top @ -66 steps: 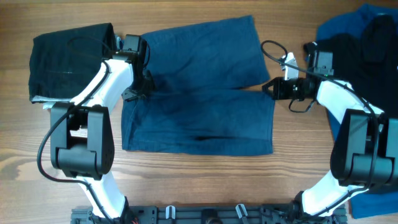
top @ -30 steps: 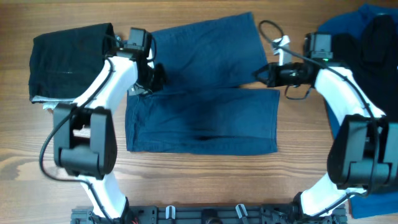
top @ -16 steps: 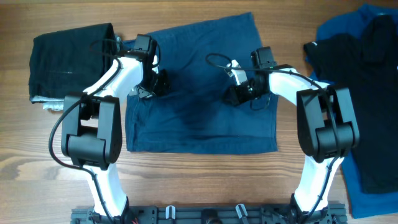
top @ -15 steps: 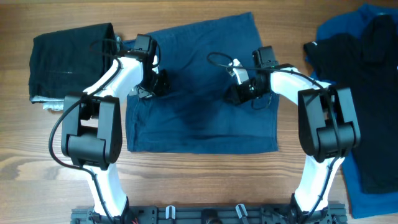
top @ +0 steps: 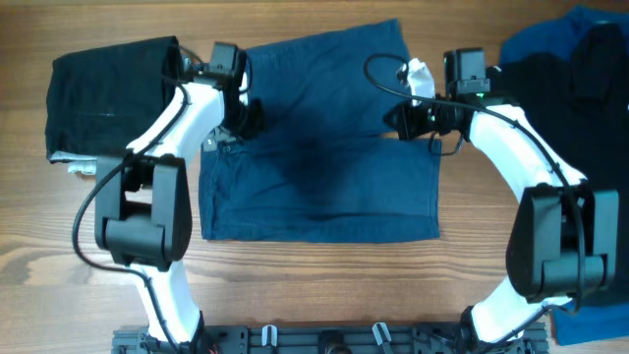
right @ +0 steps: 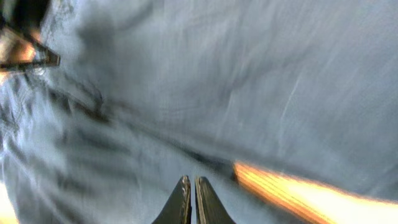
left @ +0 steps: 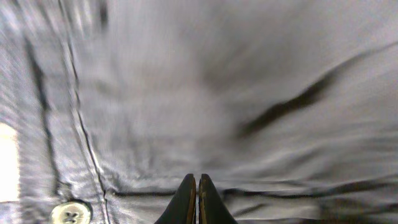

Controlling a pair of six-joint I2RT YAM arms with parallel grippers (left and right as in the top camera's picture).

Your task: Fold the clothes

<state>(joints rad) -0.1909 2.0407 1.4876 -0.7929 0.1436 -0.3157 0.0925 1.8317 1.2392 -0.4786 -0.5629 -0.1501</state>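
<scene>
- Shorts, dark navy, lie spread flat mid-table, waistband toward 9 o'clock.
- My left pincer sits at their 9 o'clock side, fingers pressed together near a button.
- My right pincer is at their 2 o'clock edge, narrowed to a slit.
- Whether either one pinches cloth, I cannot tell.
- At 9 o'clock lies a folded black garment.
- At 3 o'clock a second black garment lies over a blue garment.
</scene>
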